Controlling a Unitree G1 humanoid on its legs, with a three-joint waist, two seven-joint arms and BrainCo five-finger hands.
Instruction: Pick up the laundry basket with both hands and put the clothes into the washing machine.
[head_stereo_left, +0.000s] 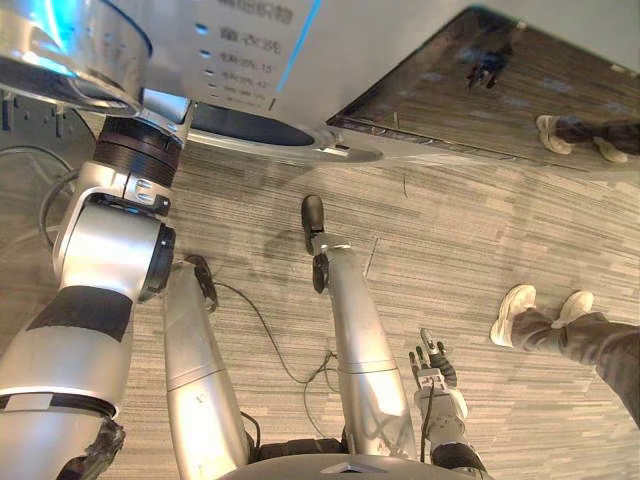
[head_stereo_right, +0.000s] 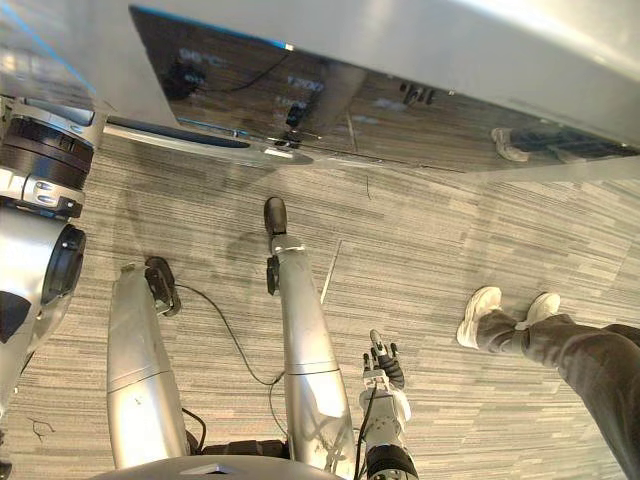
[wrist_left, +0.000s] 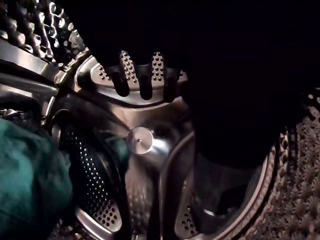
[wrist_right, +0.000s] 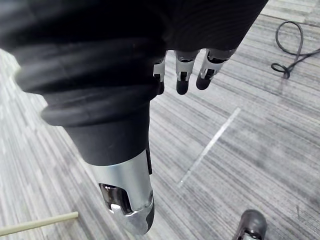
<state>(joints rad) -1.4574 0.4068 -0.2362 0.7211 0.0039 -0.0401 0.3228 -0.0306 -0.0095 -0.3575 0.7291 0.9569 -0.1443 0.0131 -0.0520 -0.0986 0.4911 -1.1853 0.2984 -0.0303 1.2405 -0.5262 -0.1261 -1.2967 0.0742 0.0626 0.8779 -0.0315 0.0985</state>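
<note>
The left robot hand (wrist_left: 145, 80) is inside the washing machine (head_stereo_left: 250, 50), deep in its drum (wrist_left: 95, 192). Its fingers look straight and loose, with nothing between them. A teal garment (wrist_left: 25, 190) lies bunched against the drum's perforated wall, close beside that hand's wrist. From here it cannot be told how near the cloth sits to the machine's mouth. The right robot hand (wrist_right: 182, 75) hangs wide and empty over the floor (head_stereo_left: 450, 230), well in front of the washing machine.

The main risk is probably on the way out. If the left arm pulls back along the wall where the garment lies, a dark fingertip or the ribbed cover could catch a fold. That would drag the cloth toward the machine's opening, or out onto the floor. A slanted withdrawal could also knock the arm against the rim of the washing machine's opening. A person's shoes (head_stereo_left: 515, 305) stand on the floor off to the right of the washing machine, so a broad swing of the right arm away from the machine might come near them
</note>
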